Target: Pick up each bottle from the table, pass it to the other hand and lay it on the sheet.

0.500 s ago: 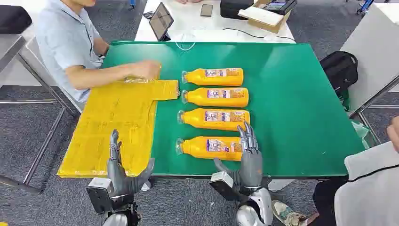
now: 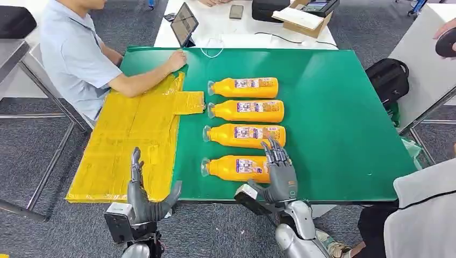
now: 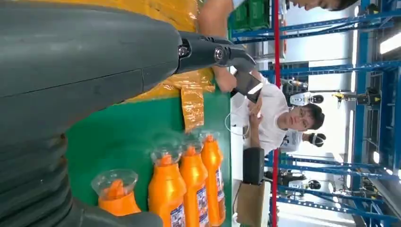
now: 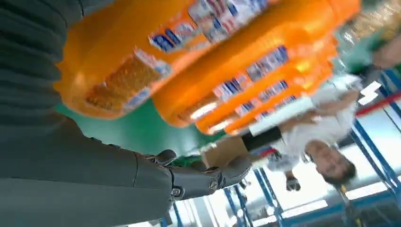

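Several orange bottles lie side by side on the green table [image 2: 333, 118], caps toward the yellow sheet [image 2: 134, 134]. The nearest bottle [image 2: 236, 167] lies close to the front edge. My right hand [image 2: 279, 172] hovers over its base end, fingers apart and bent slightly down, holding nothing. In the right wrist view that bottle [image 4: 142, 52] looms just beyond my right hand [image 4: 94, 161], with the thumb held away from it. My left hand [image 2: 142, 196] is open at the sheet's near edge. The left wrist view shows my left hand [image 3: 94, 94] and the bottles' caps [image 3: 168, 189].
A person in a light blue shirt sits at the left, one hand [image 2: 175, 59] just beyond the sheet's far corner. Another person in white [image 2: 425, 215] stands at the near right. A tablet [image 2: 184, 24] and a cardboard box [image 2: 301, 19] sit on the white table beyond. A black backpack [image 2: 388, 80] lies right of the table.
My right hand has shifted a little left over the nearest bottle's base, its fingers bending down. The seated person's hand has moved from the sheet's far corner to just beyond it.
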You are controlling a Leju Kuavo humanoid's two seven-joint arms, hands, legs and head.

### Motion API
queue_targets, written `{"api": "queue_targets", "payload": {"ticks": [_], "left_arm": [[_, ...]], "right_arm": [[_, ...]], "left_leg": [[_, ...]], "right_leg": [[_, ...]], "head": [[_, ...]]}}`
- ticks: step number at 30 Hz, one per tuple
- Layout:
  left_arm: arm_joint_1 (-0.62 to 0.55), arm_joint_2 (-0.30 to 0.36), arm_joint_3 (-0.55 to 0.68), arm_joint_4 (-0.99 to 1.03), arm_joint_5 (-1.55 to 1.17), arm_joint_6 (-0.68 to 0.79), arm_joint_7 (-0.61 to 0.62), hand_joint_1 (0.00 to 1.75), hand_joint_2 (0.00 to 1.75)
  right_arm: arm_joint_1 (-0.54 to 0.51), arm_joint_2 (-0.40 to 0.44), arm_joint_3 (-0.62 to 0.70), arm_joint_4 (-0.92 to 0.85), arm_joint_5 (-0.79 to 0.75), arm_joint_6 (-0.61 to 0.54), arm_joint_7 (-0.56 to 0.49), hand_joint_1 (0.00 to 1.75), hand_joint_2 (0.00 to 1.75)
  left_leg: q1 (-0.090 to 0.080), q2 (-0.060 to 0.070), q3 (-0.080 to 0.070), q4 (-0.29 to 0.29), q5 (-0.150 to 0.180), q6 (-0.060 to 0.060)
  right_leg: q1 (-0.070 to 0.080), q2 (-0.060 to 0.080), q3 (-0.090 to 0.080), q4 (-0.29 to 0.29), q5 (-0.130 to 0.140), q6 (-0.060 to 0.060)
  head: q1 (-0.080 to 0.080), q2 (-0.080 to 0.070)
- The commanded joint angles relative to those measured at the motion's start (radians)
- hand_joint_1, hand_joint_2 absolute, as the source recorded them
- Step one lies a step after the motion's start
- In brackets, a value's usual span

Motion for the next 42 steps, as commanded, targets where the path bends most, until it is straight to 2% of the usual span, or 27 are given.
{"api": "queue_targets", "payload": {"ticks": [1,7,11,17,28,30,31,32,34,40,42], "left_arm": [[-0.006,0.020,-0.009,0.021,-0.020,0.005,0.003,0.00,1.75],[0.010,0.023,0.002,-0.005,-0.033,0.014,0.003,0.00,1.75],[0.012,0.024,0.002,-0.007,-0.035,0.014,0.004,0.00,1.75],[0.034,0.030,-0.009,-0.037,-0.062,0.009,0.025,0.00,1.75],[0.052,0.033,-0.010,-0.075,-0.051,-0.046,0.089,0.00,1.75],[0.044,0.030,-0.008,-0.065,-0.055,-0.053,0.093,0.00,1.75],[0.039,0.028,-0.005,-0.059,-0.055,-0.057,0.093,0.00,1.75],[0.036,0.026,-0.004,-0.056,-0.054,-0.058,0.093,0.00,1.75],[0.032,0.024,-0.003,-0.050,-0.054,-0.060,0.091,0.00,1.75],[0.038,0.029,-0.013,-0.061,-0.052,-0.071,0.095,0.00,1.75],[0.042,0.027,-0.005,-0.073,0.001,-0.111,0.121,0.00,1.75]], "right_arm": [[-0.121,-0.036,0.092,0.253,0.079,0.016,0.091,0.00,1.75],[-0.130,-0.042,0.103,0.239,0.185,0.004,0.202,0.00,1.75],[-0.132,-0.045,0.105,0.234,0.198,0.005,0.213,0.00,1.75],[-0.118,-0.064,0.100,0.173,0.329,0.032,0.301,0.00,1.75],[-0.119,-0.067,0.089,0.237,0.319,0.232,0.359,0.00,1.75],[-0.135,-0.077,0.102,0.268,0.315,0.265,0.359,0.58,1.75],[-0.144,-0.077,0.098,0.289,0.305,0.281,0.363,1.55,1.75],[-0.147,-0.078,0.098,0.299,0.303,0.284,0.362,1.68,1.75],[-0.152,-0.079,0.098,0.320,0.299,0.281,0.363,1.75,1.75],[-0.140,-0.088,0.090,0.375,0.267,0.341,0.355,1.75,1.75],[-0.128,-0.091,0.073,0.377,0.218,0.371,0.316,1.75,1.75]], "left_leg": [[0.001,0.002,0.003,-0.001,-0.001,-0.001],[0.001,0.002,0.002,0.000,-0.001,-0.001],[0.001,0.002,0.001,0.000,-0.001,-0.001],[0.001,0.001,0.001,0.000,-0.001,-0.001],[0.002,0.001,0.004,0.000,-0.001,-0.002],[0.001,0.000,0.003,0.000,0.000,-0.001],[0.002,0.001,0.004,-0.001,-0.001,-0.002],[0.001,0.001,0.004,-0.001,0.000,-0.001],[0.001,0.000,0.006,-0.001,0.000,-0.001],[0.002,-0.003,0.011,-0.001,0.000,-0.002],[0.001,-0.001,0.012,-0.001,0.000,-0.001]], "right_leg": [[0.001,0.002,0.003,-0.001,0.000,-0.002],[0.001,0.001,0.002,-0.001,0.000,-0.002],[0.001,0.001,0.001,0.000,0.000,-0.001],[0.001,0.000,0.001,0.000,0.000,-0.001],[0.002,-0.001,0.005,-0.001,-0.001,-0.003],[0.001,0.000,0.002,-0.001,0.000,-0.001],[0.002,-0.001,0.004,-0.002,0.000,-0.002],[0.001,-0.001,0.004,-0.001,0.000,-0.002],[0.001,-0.001,0.005,-0.002,0.000,-0.002],[0.002,-0.004,0.010,-0.003,-0.001,-0.003],[0.001,-0.002,0.011,-0.003,0.000,-0.002]], "head": [[0.000,0.000],[0.000,0.000],[0.000,0.000],[0.000,0.000],[0.000,0.000],[0.000,0.000],[0.000,0.000],[0.000,0.000],[0.000,0.000],[0.000,0.000],[0.000,0.000]]}}
